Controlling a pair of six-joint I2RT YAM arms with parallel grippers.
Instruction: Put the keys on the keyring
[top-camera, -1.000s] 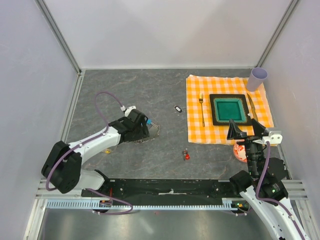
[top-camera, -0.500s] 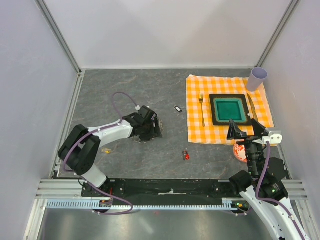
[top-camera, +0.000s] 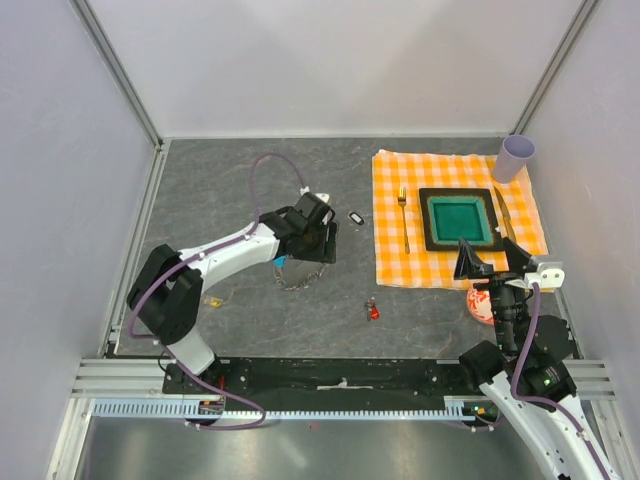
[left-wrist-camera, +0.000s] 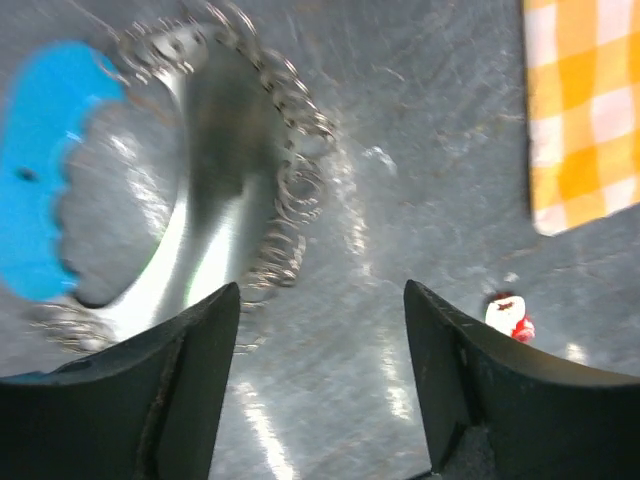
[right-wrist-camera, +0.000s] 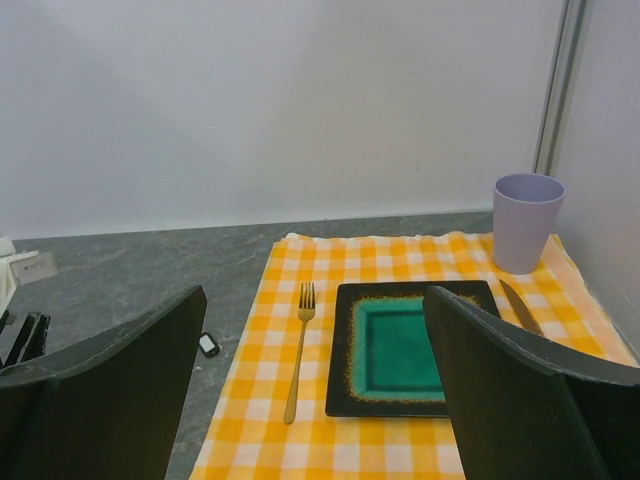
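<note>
The left arm reaches out over the grey tabletop. The left jaws are fairly wide apart, with nothing between them. Right by them lies the keyring, a loop of fine chain flat on the tabletop. The left wrist view shows its blue plastic piece at one end. The key, with its red head, lies on the bare tabletop to the right of the keyring and nearer, clear of the chain. It is just off the near left corner of the orange checked cloth. A small black-and-white fob lies beyond the left jaws. The right arm is held up at the near right, and the right jaws are spread fully wide and empty, facing the green plate.
</note>
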